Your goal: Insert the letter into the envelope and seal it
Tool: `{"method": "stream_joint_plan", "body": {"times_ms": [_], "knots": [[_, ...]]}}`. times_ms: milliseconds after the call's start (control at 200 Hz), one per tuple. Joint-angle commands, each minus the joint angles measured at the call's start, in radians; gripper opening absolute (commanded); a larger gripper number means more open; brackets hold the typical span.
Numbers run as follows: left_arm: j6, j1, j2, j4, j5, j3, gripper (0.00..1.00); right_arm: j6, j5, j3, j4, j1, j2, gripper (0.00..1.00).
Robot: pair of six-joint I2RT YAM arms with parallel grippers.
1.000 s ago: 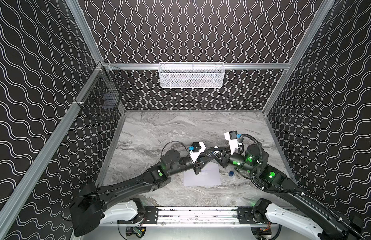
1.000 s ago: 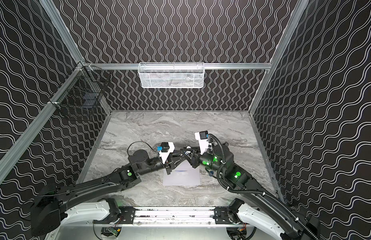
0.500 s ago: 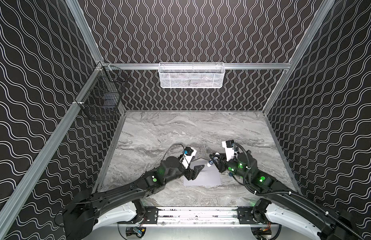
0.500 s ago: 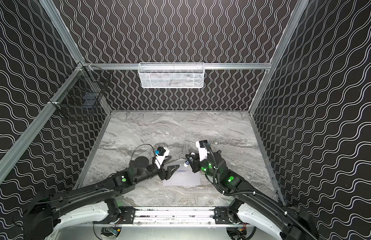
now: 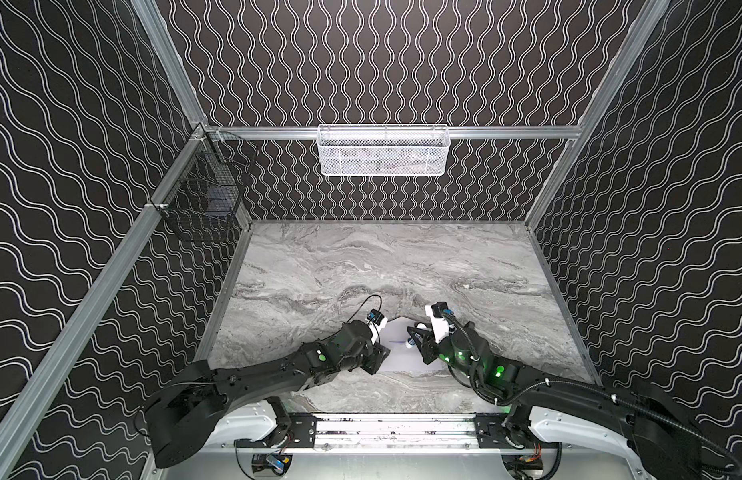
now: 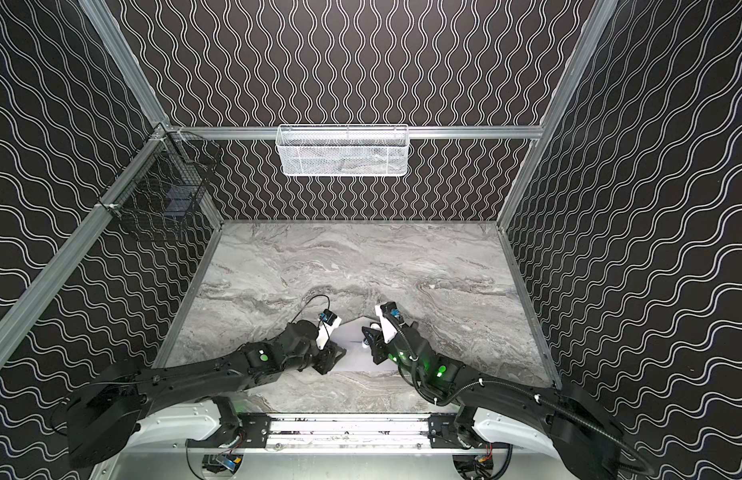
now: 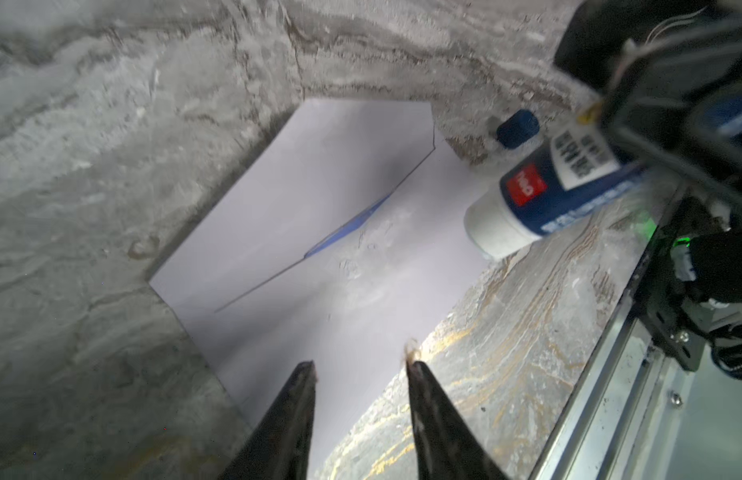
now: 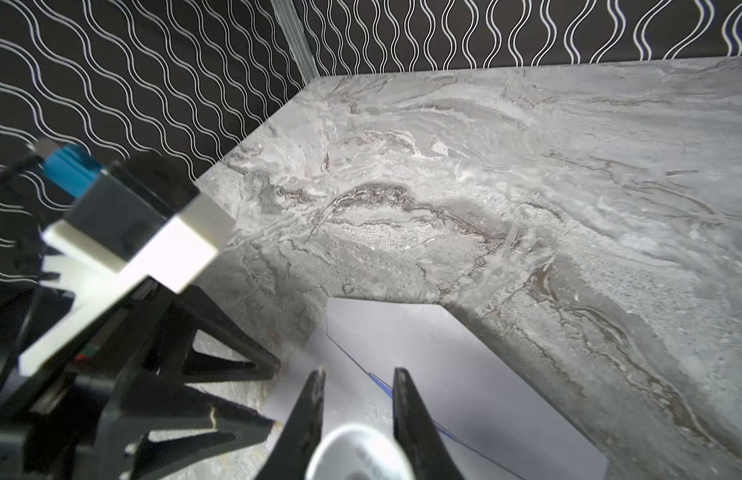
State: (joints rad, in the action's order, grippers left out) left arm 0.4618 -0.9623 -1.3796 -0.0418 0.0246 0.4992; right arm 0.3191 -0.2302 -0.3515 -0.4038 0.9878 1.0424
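Now that both arms have sunk and drawn back toward the near edge of the surface (image 5: 361, 257), the two claws no longer meet tip to tip above the paper as they did a second ago. Nearest, at the bottom middle of the left wrist view, the left claw (image 7: 361, 365) is narrowly parted and empty, its tips over the near left corner of the envelope (image 7: 340, 324); whether they touch the paper I cannot tell. That envelope lies flat between the arms, low in the middle of both top views, with its flap (image 7: 319, 166) open and spread on the far side. Along the mouth only a thin blue strip of the letter (image 7: 346, 228) shows, so the letter sits inside the pocket and the first half of the task looks done. From the upper right of the left wrist view a glue stick (image 7: 544, 191) reaches in, clamped in the right claw (image 8: 359, 372), its pale end hanging above the envelope's right part and seemingly not yet on the paper. Just beyond, a small blue cap (image 7: 517, 129) rests on the surface beside the envelope's corner. I judge that parting from the right claw frees the left one to steady the envelope while glue goes on the flap; folding and pressing remain. Farthest, a white mesh basket (image 5: 384, 151) and a black wire basket (image 5: 203, 203) hang on the walls.
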Motion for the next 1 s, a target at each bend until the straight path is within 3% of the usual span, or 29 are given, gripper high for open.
{"method": "stream_joint_plan", "body": {"times_ms": [0, 370, 996], "knots": [[0.017, 0.002, -0.036, -0.001, 0.043, 0.005, 0.37, -0.008, -0.066, -0.017, -0.088, 0.027, 0.053, 0.00], [0.005, 0.004, -0.088, -0.103, 0.045, -0.025, 0.30, -0.010, -0.135, -0.035, -0.165, 0.064, 0.198, 0.00], [0.031, 0.011, -0.154, -0.107, 0.025, -0.079, 0.24, -0.054, -0.093, -0.069, -0.258, 0.079, 0.342, 0.00]]}}
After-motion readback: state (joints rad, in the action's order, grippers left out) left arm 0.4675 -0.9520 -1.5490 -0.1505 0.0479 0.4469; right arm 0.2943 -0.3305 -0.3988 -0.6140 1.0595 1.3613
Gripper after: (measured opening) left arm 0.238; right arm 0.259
